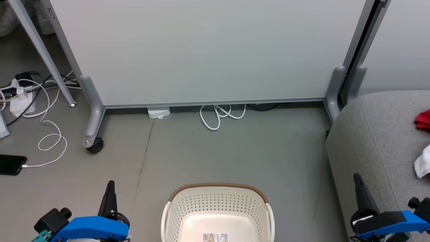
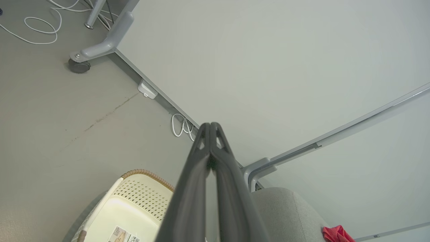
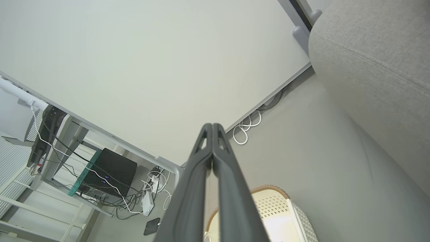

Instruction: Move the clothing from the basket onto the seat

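Looked about done: basket [image 1: 218, 185] at 6 o'clock showed bare bottom, red clothing [image 1: 424, 120] lay on seat [image 1: 369, 134] at 3 o'clock, left gripper [image 1: 111, 185] and right gripper [image 1: 357, 177] both pressed together, empty.

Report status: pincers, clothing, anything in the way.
Left pincer and right pincer shut, holding nothing. Basket: visible bottom bare; red clothing on the seat. Cable by the partition, away from it.

Pale partition panel [image 1: 208, 50] on grey feet [image 1: 92, 114], looped white cable [image 1: 220, 116] at its base, black phone [image 1: 11, 164] on the floor [image 1: 235, 154].
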